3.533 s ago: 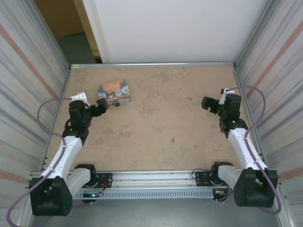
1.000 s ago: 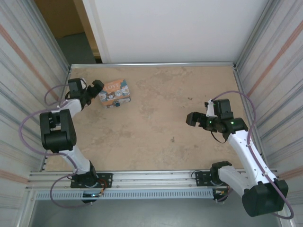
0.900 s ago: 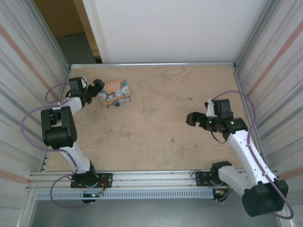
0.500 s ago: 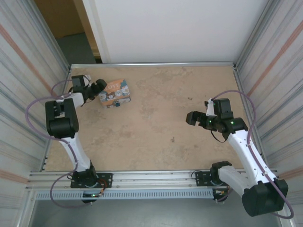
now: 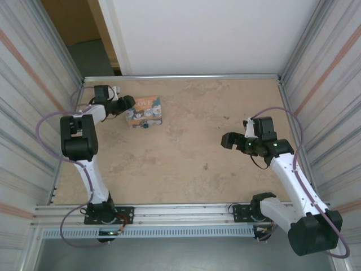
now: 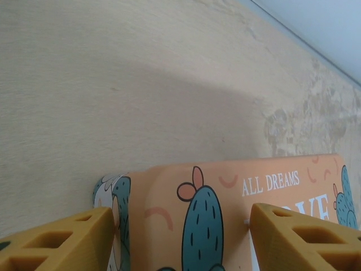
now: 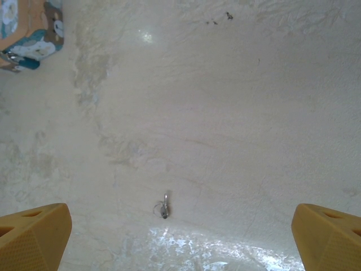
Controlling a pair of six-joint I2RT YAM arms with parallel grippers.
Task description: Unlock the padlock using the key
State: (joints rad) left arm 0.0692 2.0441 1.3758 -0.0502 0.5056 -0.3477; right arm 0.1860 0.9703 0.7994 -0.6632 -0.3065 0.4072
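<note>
A small orange box (image 5: 144, 108) printed with cacti sits at the back left of the table. A small padlock (image 5: 145, 125) hangs at its front side. My left gripper (image 5: 125, 103) is pressed up to the box's left end and is partly shut. In the left wrist view the box lid (image 6: 225, 197) lies between the two yellow fingers (image 6: 56, 243). The key (image 5: 205, 166), on a thin ring, lies loose on the table near the middle. My right gripper (image 5: 231, 140) hovers open above and to the right of it. In the right wrist view the key (image 7: 164, 208) lies between the spread fingertips (image 7: 34, 234).
Corrugated metal walls close in the table (image 5: 186, 152) on the left and right, and a white panel stands behind it. A metal rail (image 5: 180, 212) runs along the near edge by the arm bases. The box corner (image 7: 28, 25) appears at the top left of the right wrist view.
My left arm has reached further towards the back and swung right, and the box has shifted slightly to the right with it. The right gripper has also moved.
</note>
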